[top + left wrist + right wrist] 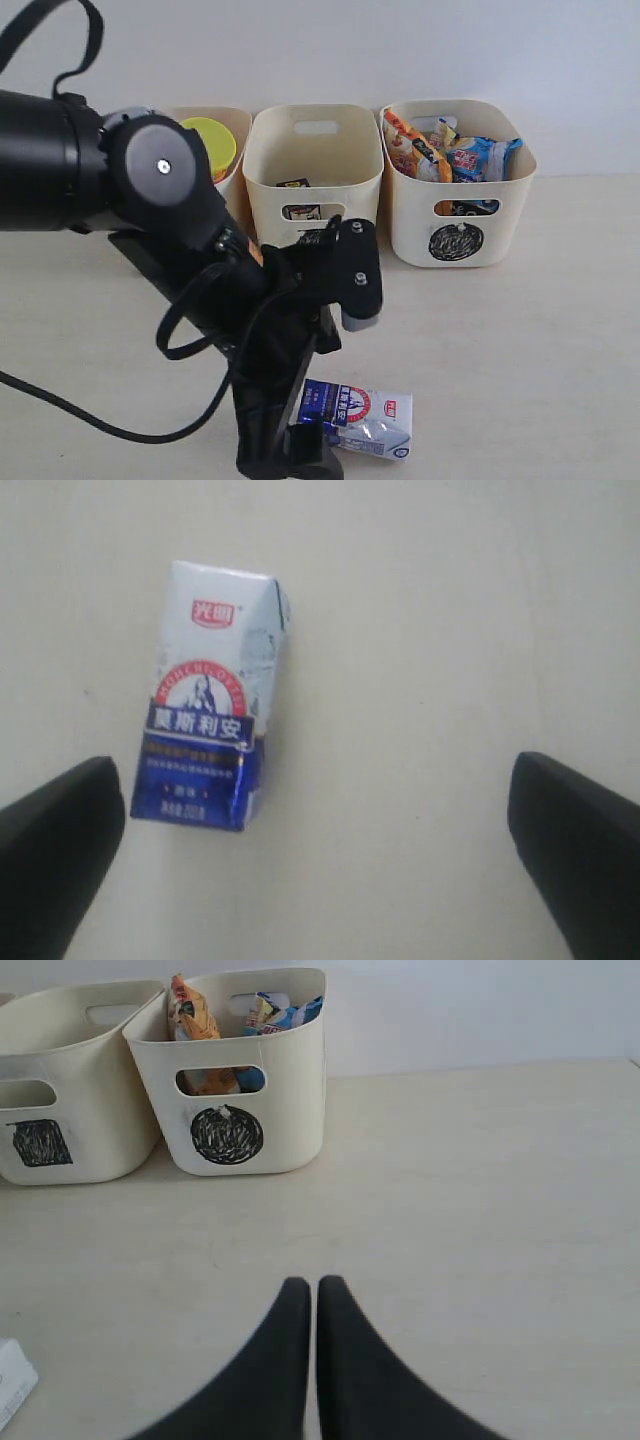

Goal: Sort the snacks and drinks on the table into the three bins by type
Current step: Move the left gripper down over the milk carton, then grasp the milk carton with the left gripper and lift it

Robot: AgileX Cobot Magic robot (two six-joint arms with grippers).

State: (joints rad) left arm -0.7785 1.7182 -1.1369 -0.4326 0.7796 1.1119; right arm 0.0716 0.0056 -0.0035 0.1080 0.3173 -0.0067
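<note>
The left gripper (315,810), jaws spread wide and empty, is hanging over the blue-and-white carton (210,710), which is lying flat close to one finger, so dropping straight down is probably risking that finger landing on it.

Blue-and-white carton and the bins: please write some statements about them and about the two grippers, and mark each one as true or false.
1. The blue-and-white carton lies flat on the table. True.
2. The left gripper is shut on the carton. False: its fingers stand wide apart and do not touch the carton.
3. The circle bin holds crinkly bags. True.
4. The right gripper is wide open. False: its fingers are together and hold nothing.
5. The square bin has nothing in it. False: a small dark item shows inside.
</note>
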